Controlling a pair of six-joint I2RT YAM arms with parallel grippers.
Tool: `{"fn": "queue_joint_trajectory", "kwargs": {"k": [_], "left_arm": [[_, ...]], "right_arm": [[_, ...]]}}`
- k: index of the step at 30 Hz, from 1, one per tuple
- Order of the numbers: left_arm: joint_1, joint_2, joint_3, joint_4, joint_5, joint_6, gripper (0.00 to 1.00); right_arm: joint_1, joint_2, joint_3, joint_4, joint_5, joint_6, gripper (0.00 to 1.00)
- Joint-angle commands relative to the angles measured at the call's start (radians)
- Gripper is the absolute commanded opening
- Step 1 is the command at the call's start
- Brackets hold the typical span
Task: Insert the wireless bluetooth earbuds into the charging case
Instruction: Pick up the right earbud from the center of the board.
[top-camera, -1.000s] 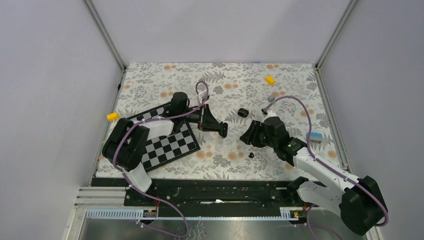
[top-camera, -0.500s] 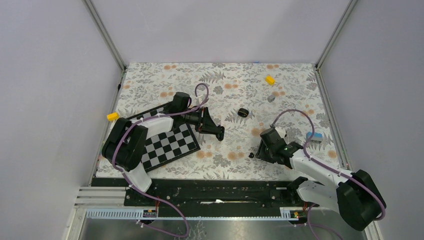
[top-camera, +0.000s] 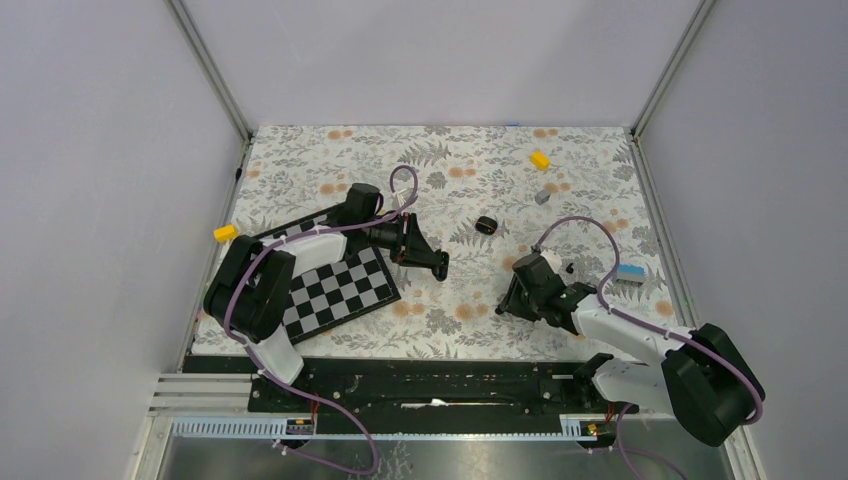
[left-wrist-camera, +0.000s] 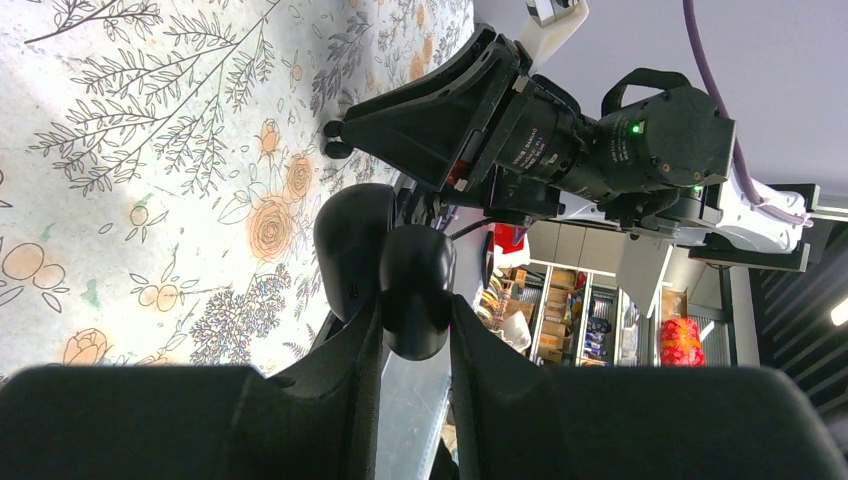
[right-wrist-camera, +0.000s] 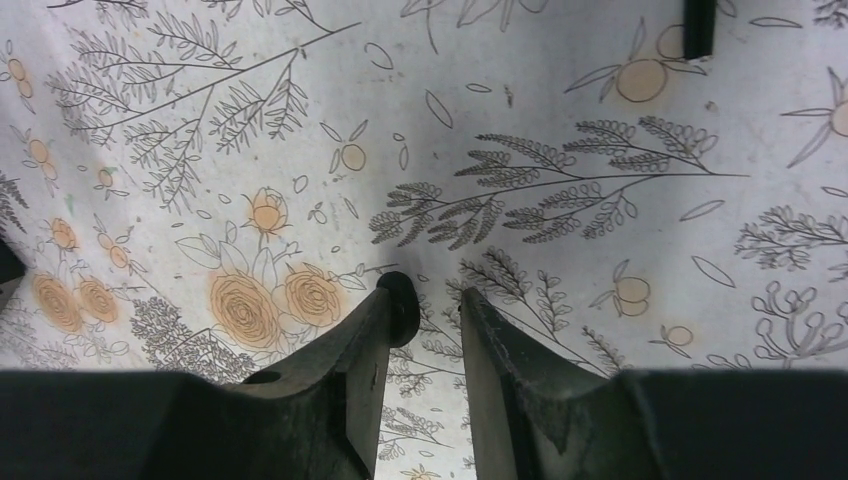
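My left gripper (left-wrist-camera: 415, 322) is shut on the charging case (left-wrist-camera: 412, 275), a black rounded case held off the table with a second black lobe beside it. From above, this gripper (top-camera: 440, 265) hovers right of the checkerboard. My right gripper (right-wrist-camera: 432, 300) is down at the floral cloth with its jaws apart. One tiny black earbud (right-wrist-camera: 403, 303) rests against the tip of its left finger, with a gap to the right finger. In the top view that earbud shows just at this gripper's fingertips. Another small black rounded thing (top-camera: 486, 224), perhaps the second earbud, lies farther back.
A black-and-white checkerboard (top-camera: 340, 290) lies at the left under the left arm. Yellow blocks sit at the left edge (top-camera: 225, 233) and back right (top-camera: 540, 159). A grey piece (top-camera: 542, 197) and a blue-topped piece (top-camera: 629, 272) lie at the right.
My right gripper has swung toward the near edge and come down over the earbud, its jaws narrowing. The left gripper and case have barely moved.
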Motion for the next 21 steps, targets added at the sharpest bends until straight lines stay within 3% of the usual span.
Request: {"fn": "queue_joint_trajectory", "kwargs": {"k": [1, 8, 17, 21], "left_arm": [[0.000, -0.017, 0.025, 0.018, -0.004, 0.022, 0.00], [0.000, -0.016, 0.024, 0.019, -0.004, 0.023, 0.00], [0.000, -0.012, 0.020, 0.018, 0.003, 0.037, 0.00], [0.000, -0.010, 0.017, 0.019, 0.027, 0.067, 0.00]], "right_arm": [[0.020, 0.040, 0.010, -0.009, 0.004, 0.017, 0.39], [0.031, 0.061, 0.011, 0.011, 0.003, 0.023, 0.32], [0.035, -0.015, 0.028, -0.005, 0.010, 0.030, 0.00], [0.035, -0.068, 0.077, -0.039, 0.021, -0.027, 0.00]]}}
